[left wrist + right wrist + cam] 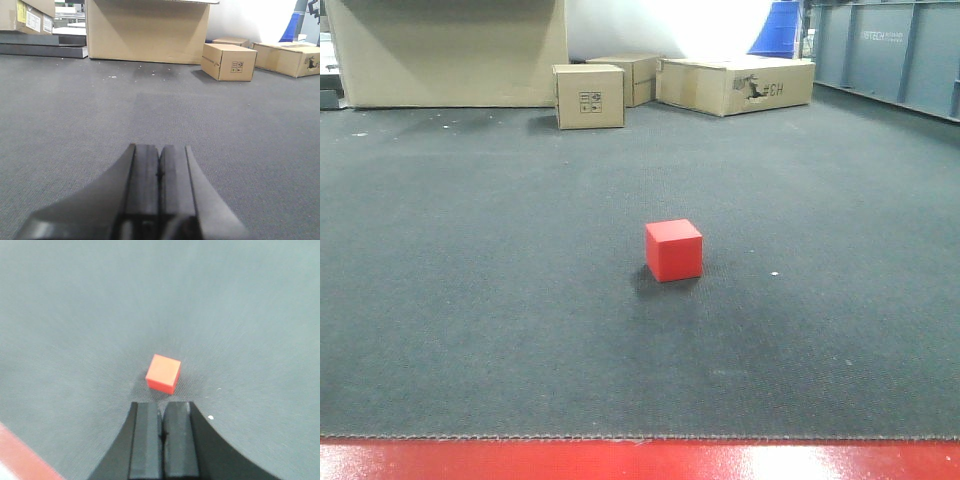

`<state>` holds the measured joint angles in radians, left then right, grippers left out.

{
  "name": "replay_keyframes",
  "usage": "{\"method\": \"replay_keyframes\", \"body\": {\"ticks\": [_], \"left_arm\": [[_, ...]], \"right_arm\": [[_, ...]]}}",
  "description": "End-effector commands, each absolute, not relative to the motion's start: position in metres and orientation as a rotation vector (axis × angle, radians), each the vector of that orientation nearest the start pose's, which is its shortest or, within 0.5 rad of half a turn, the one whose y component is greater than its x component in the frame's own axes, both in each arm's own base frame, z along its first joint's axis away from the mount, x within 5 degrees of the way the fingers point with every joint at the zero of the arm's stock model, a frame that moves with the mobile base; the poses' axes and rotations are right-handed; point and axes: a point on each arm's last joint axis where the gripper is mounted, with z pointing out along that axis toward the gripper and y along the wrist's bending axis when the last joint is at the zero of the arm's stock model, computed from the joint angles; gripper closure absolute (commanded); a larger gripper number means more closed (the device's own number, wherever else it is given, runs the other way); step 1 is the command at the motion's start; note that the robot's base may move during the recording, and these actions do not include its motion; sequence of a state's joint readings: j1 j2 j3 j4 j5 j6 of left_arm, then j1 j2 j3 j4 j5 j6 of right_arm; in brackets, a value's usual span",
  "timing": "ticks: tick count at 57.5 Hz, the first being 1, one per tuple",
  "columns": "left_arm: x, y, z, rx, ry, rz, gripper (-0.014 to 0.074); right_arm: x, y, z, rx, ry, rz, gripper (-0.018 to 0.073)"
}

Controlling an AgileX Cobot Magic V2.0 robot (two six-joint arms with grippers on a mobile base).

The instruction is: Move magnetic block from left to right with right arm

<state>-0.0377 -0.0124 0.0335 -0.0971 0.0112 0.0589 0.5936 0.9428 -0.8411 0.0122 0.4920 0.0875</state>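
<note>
While nothing is gripped yet, step: approach.
Block: red block (673, 250) sits alone on the dark carpet (470, 300), just beyond the right tool (161, 412).
Right tool: closed, empty.
Left tool (159, 162): closed, empty, idle.
Next: open, descend, straddle block.

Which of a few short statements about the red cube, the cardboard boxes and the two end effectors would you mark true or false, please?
1. The magnetic block rests on the dark carpet. True.
2. The right end effector grips the block. False: its fingers are shut on nothing, with the block lying free just ahead.
3. The left end effector is closed and empty. True.
4. The block sits on top of a cardboard box. False: the cardboard boxes stand far behind it.
5. The block is blue. False: bright red.
</note>
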Motion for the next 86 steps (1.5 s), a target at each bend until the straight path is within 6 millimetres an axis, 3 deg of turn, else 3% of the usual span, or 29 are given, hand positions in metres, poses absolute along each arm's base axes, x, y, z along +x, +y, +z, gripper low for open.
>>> {"method": "replay_keyframes", "body": {"ticks": [1, 15, 25, 38, 62, 71, 86], "left_arm": [[0.055, -0.001, 0.208, -0.016, 1.422, -0.065, 0.0722], [0.055, -0.001, 0.208, -0.016, 1.422, -0.065, 0.0722], [0.055, -0.001, 0.208, -0.016, 1.422, -0.065, 0.0722], [0.056, -0.001, 0.208, -0.016, 1.425, -0.065, 0.0722], [0.056, -0.001, 0.208, -0.016, 1.425, -0.065, 0.0722], [0.056, -0.001, 0.208, -0.016, 1.425, -0.065, 0.0722], [0.056, -0.001, 0.208, -0.016, 1.425, -0.065, 0.0722]], "right_arm": [[0.131, 0.089, 0.365, -0.459, 1.783, 0.488, 0.0490], [0.050, 0.034, 0.343, -0.365, 1.410, 0.561, 0.0490], [0.009, 0.006, 0.323, -0.311, 1.157, 0.574, 0.0490], [0.028, 0.018, 0.311, -0.354, 1.291, 0.547, 0.0490], [0.028, 0.018, 0.314, -0.344, 1.252, 0.553, 0.0490], [0.030, 0.017, 0.309, -0.343, 1.307, 0.442, 0.0490], [0.044, 0.007, 0.283, -0.111, 1.427, 0.143, 0.0490]]}}
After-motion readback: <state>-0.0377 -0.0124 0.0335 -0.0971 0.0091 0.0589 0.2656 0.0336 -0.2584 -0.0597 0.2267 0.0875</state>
